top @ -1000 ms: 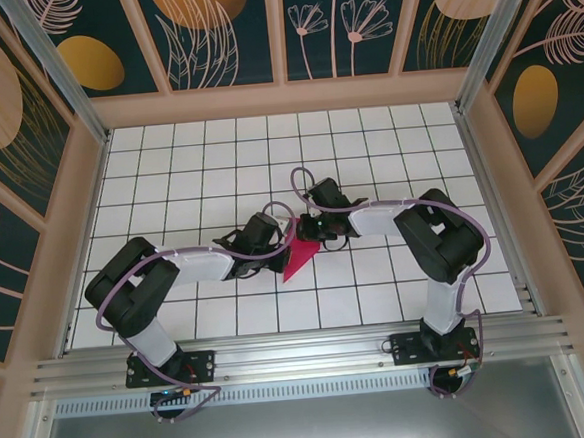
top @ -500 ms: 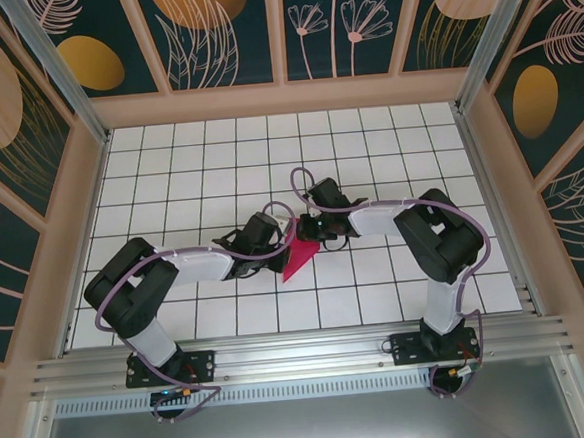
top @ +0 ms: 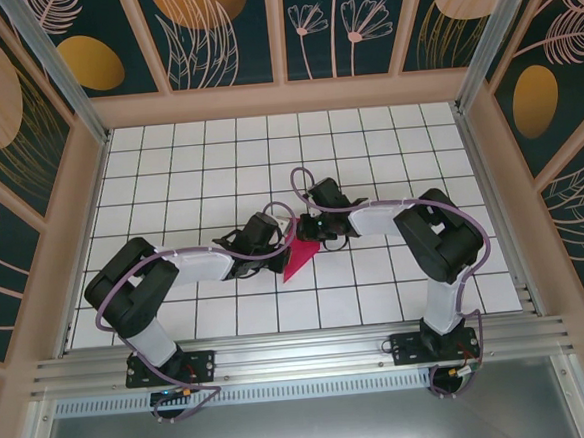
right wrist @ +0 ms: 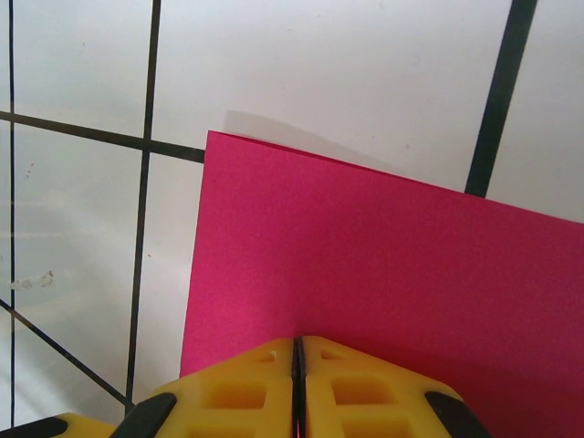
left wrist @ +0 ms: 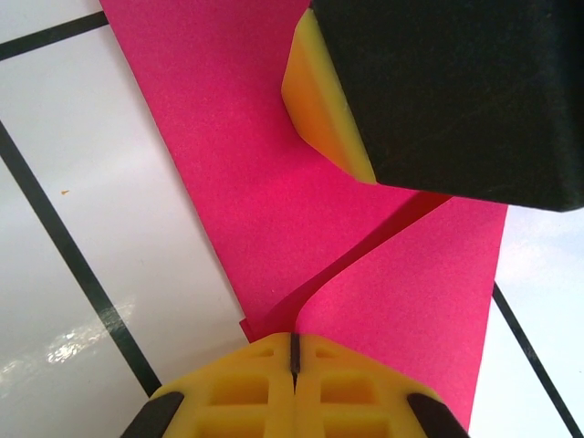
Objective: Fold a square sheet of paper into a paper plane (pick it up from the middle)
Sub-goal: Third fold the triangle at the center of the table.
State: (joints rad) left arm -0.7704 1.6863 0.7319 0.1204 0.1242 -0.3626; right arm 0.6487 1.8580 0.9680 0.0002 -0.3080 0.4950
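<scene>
The square sheet of paper (top: 297, 263) lies on the tiled table, magenta-pink and partly folded over. In the left wrist view a flap of the sheet of paper (left wrist: 274, 182) lifts off the layer below, and its edge runs into the seam of my left gripper (left wrist: 294, 343), which is shut on it. My right gripper (right wrist: 297, 351) is nearly shut, its tips set down on the flat sheet of paper (right wrist: 365, 255). In the left wrist view its yellow fingertip (left wrist: 324, 100) presses the paper just ahead of my left one. From above, my left gripper (top: 283, 243) and right gripper (top: 308, 240) meet over the paper's far end. No paper plane shape shows.
The white grid-tiled table (top: 387, 142) is fenced by a wooden frame with patterned walls (top: 283, 89). An aluminium rail (top: 301, 354) carrying both arm bases runs along the near edge.
</scene>
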